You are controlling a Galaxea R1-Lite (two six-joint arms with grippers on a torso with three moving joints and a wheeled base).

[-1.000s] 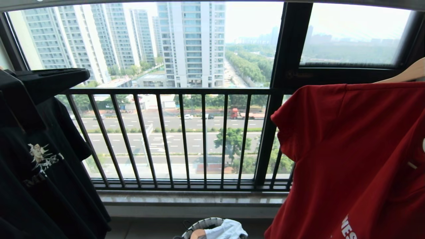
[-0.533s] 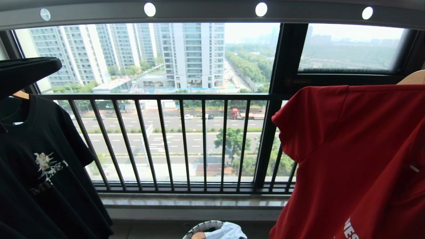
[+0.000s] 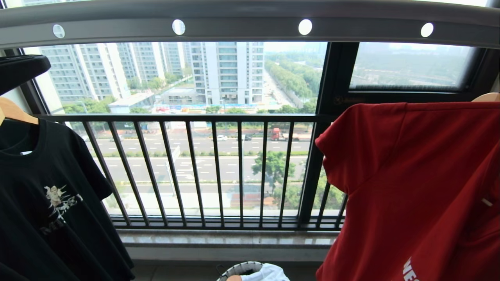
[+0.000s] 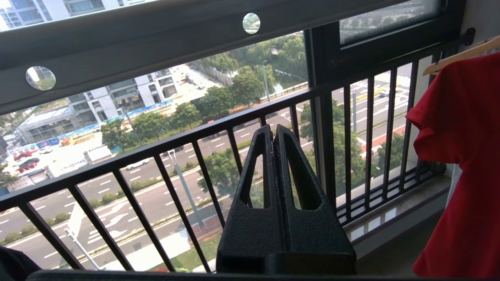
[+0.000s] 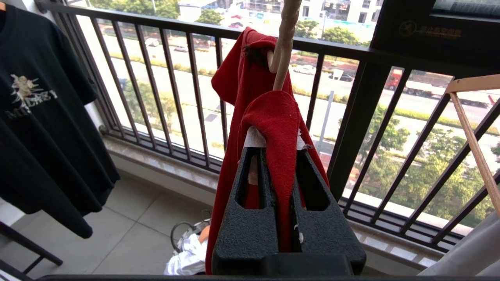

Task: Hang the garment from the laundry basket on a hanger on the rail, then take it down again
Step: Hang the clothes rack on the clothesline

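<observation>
While the left gripper is waiting pressed shut and empty, the right gripper is clamping the red garment on its hanger; hooking onto the rail overhead likely comes next.

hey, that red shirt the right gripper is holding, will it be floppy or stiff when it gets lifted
Probably floppy: the red shirt bunches and folds where the right gripper pinches it. Likely light too, since it hangs in loose drapes. It may swing when moved.
</observation>
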